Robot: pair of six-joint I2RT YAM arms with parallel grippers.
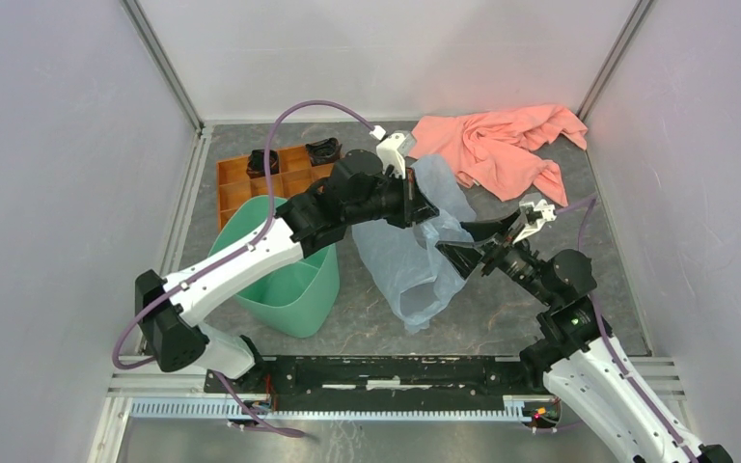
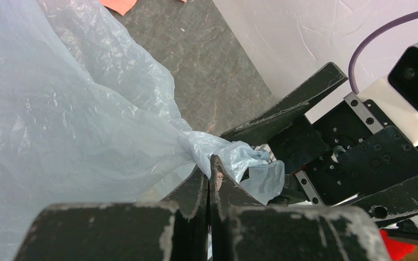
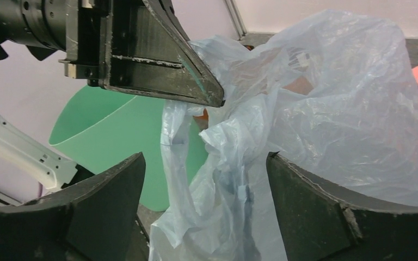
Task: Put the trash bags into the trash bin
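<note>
The trash bag is a thin, filmy sheet of pale blue translucent plastic, wrinkled all over. In the top view it sits at the centre of the frame, outside the bin. Its upper part is lifted and its lower end drapes in loose folds onto the dark mottled table. In the left wrist view the bag fills the left half of the frame and narrows to a twisted neck at centre.

The left gripper has its two scuffed black fingers pressed together on that neck, with a crumpled tuft of film sticking out past them. From the right wrist view the same gripper shows as a black wedge at upper left, its tip buried in the bunched plastic.

The right gripper is spread wide. Its two broad, matte black fingers stand at the lower corners of the frame, and a gathered strand of bag hangs between them, not clamped. In the top view it sits just right of the bag, facing the left gripper.

The trash bin, smooth mint-green plastic with a rounded rim and tapering walls, stands left of centre just beside the bag, and the left arm crosses over its rim. Its wall shows at centre left in the right wrist view.

Behind the bin lies an orange compartment tray. A rumpled salmon-pink cloth is spread at the upper right.
</note>
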